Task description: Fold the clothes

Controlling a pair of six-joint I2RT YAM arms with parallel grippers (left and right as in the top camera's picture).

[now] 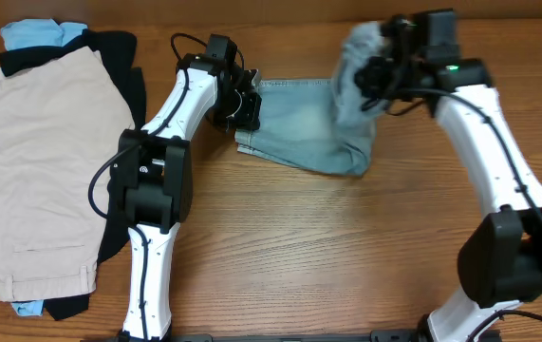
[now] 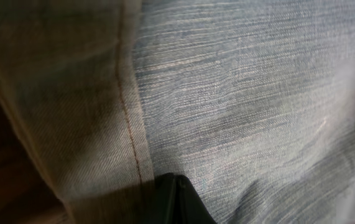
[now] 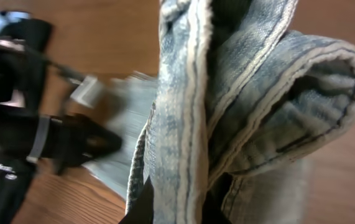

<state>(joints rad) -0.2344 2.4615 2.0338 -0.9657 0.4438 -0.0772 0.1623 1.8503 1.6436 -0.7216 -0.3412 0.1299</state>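
Aloft, right gripper (image 1: 373, 84) clamping denim shorts (image 1: 308, 128), left gripper (image 1: 249, 109) at their edge, closed.

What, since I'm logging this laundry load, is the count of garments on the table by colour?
denim shorts, pale blue: 1
beige garment: 1
black garment: 1, as far as the pile shows
sky-blue garment: 1, mostly hidden under the pile
Total: 4
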